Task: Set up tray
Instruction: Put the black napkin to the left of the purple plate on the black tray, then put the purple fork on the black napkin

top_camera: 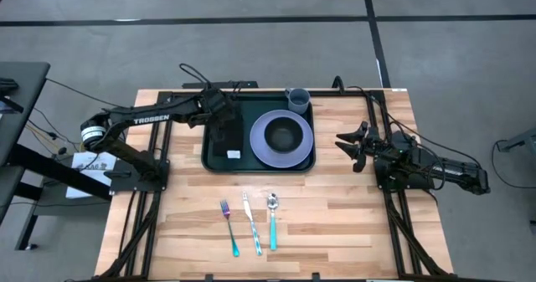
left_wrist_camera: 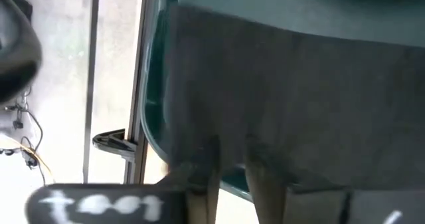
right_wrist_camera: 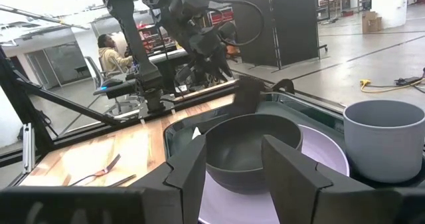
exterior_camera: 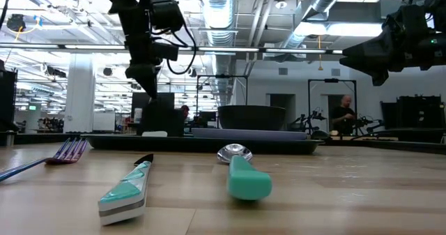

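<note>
Tray (top_camera: 216, 158): far-centre tabletop (top_camera: 335, 223), holding plate, bowl, cup, black napkin | Left gripper (top_camera: 223, 125): above napkin (top_camera: 224, 135), fingers nearly together | Right gripper (top_camera: 350, 146): beside tray, fingers apart, empty

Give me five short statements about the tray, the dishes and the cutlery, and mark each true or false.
1. The dark bowl sits on the purple plate inside the tray. True.
2. The cup stands on bare wood outside the tray. False: it stands in the tray's far corner.
3. The fork, knife and spoon lie on the table, not in the tray. True.
4. The right end effector hangs over the bowl. False: it is beside the tray, over the table.
5. The left end effector is above the tray's left part. True.
</note>
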Robot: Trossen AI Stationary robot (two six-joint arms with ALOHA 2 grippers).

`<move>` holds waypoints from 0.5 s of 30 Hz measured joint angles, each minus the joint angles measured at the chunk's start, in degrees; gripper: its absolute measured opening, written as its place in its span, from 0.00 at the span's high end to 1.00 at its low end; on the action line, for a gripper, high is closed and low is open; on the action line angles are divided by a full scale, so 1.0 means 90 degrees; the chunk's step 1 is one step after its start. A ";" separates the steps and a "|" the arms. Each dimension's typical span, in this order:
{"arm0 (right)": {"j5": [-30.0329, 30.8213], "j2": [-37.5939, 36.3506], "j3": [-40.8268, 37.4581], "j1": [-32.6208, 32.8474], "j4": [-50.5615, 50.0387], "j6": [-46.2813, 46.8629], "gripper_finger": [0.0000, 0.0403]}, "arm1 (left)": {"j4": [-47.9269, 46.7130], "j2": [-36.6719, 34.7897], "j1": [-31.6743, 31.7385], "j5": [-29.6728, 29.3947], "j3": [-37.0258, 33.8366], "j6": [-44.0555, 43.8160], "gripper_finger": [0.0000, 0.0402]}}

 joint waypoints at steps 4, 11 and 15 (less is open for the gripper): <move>0.0000 0.0000 0.0000 0.0002 0.0000 0.0000 0.66 | 0.0099 0.0000 0.0000 -0.0067 0.0000 -0.0004 0.76; 0.0000 0.0000 0.0000 0.0002 0.0000 0.0000 0.66 | 0.0099 0.0000 -0.0048 -0.0310 0.0000 -0.0352 0.67; 0.0000 0.0001 0.0000 0.0001 0.0000 0.0001 0.66 | -0.0059 -0.0029 -0.0165 -0.0039 0.0000 -0.1157 0.66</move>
